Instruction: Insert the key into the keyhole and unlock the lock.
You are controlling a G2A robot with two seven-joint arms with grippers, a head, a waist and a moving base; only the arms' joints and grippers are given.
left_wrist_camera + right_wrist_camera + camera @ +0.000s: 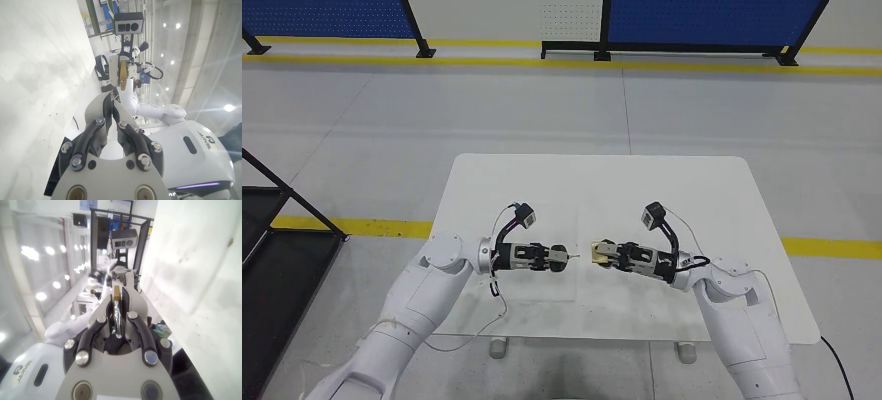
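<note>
item: small thin metal key (570, 256) — pinched edge-on in the closed left gripper (112, 100), shaft pointing straight ahead of its jaws. item: brass padlock with silver shackle (117, 293) — clamped in the right gripper (599, 250), just ahead of the key tip, apart, roughly in line. left wrist view shows the keyhole (123, 81) facing the key; right wrist view shows the shackle lying back between its jaws.
</note>
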